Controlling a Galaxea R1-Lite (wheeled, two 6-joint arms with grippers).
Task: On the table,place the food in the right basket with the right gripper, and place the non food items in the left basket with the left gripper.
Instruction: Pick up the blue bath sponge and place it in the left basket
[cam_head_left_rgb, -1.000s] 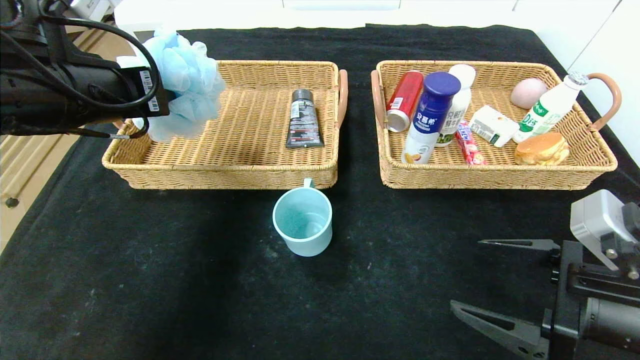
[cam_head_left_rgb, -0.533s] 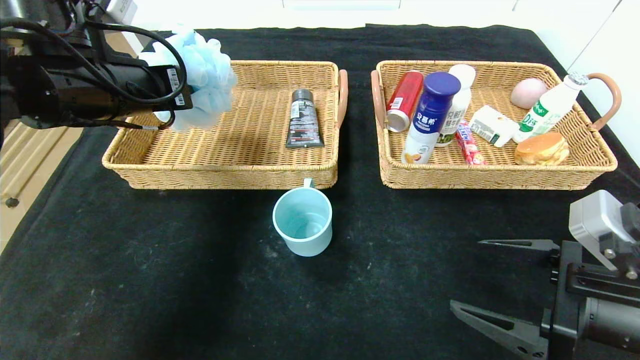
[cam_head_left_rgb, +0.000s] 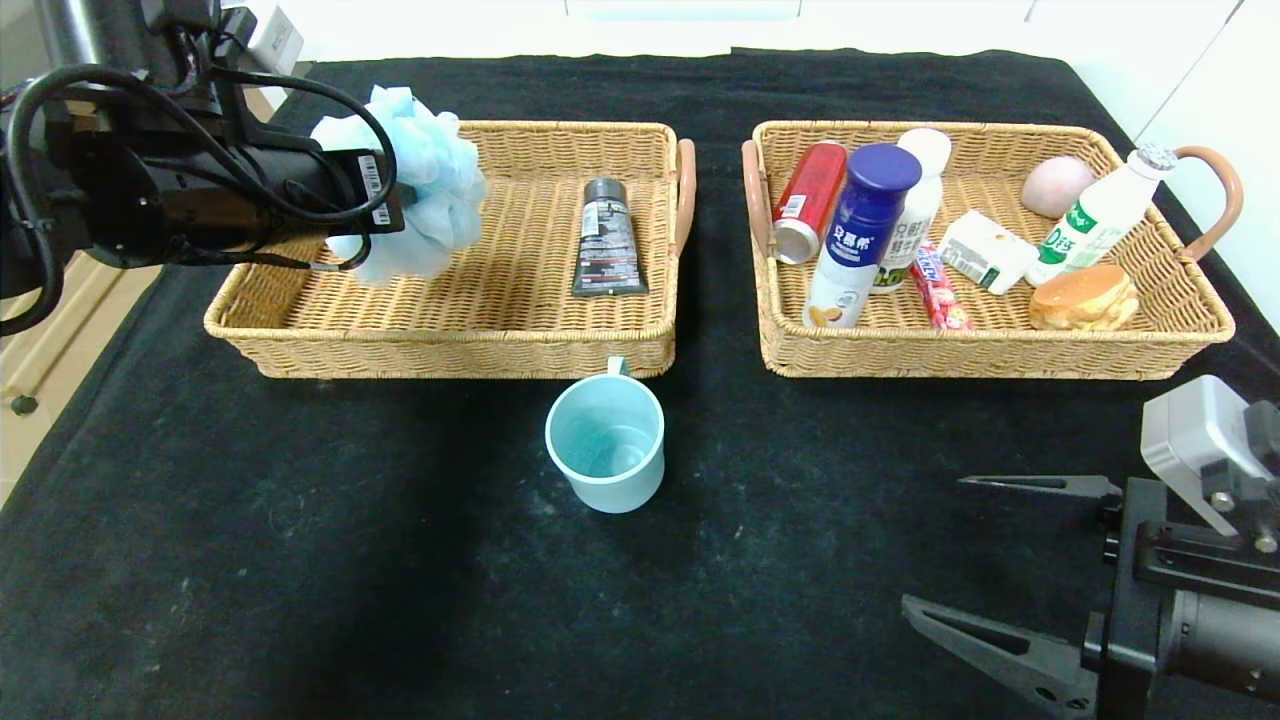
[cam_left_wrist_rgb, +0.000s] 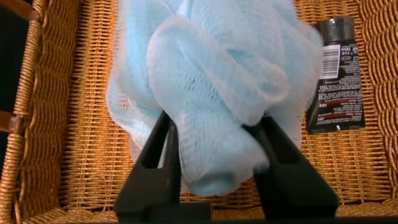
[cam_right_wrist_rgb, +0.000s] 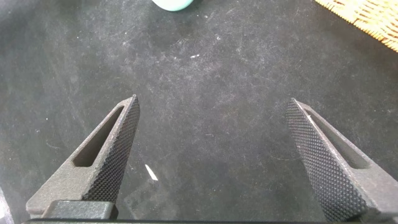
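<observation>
My left gripper (cam_head_left_rgb: 425, 215) is shut on the pale-blue bath pouf (cam_head_left_rgb: 420, 195) and holds it above the left part of the left basket (cam_head_left_rgb: 450, 350). In the left wrist view the pouf (cam_left_wrist_rgb: 211, 81) bulges between my two black fingers (cam_left_wrist_rgb: 155, 162) over the wicker floor. The dark tube (cam_head_left_rgb: 606, 240) lies in that basket; it also shows in the left wrist view (cam_left_wrist_rgb: 336, 74). The teal mug (cam_head_left_rgb: 606, 440) stands upright on the table (cam_head_left_rgb: 300, 560) just in front of that basket. The right basket (cam_head_left_rgb: 1000, 355) holds the blue-capped bottle (cam_head_left_rgb: 860, 235), the squat white bottle (cam_head_left_rgb: 912, 210) and the red candy stick (cam_head_left_rgb: 935, 285). My right gripper (cam_head_left_rgb: 935, 550) is open and empty at the front right.
The right basket also holds a red can (cam_head_left_rgb: 808, 200), a pink ball (cam_head_left_rgb: 1056, 184), a white-green bottle (cam_head_left_rgb: 1098, 218), a small white pack (cam_head_left_rgb: 985, 250) and a bun (cam_head_left_rgb: 1085, 298). The table's left edge (cam_head_left_rgb: 60, 400) drops off near my left arm.
My left gripper has carried the pouf to the right, from over the left basket's left rim to over its floor. The right arm has barely moved.
</observation>
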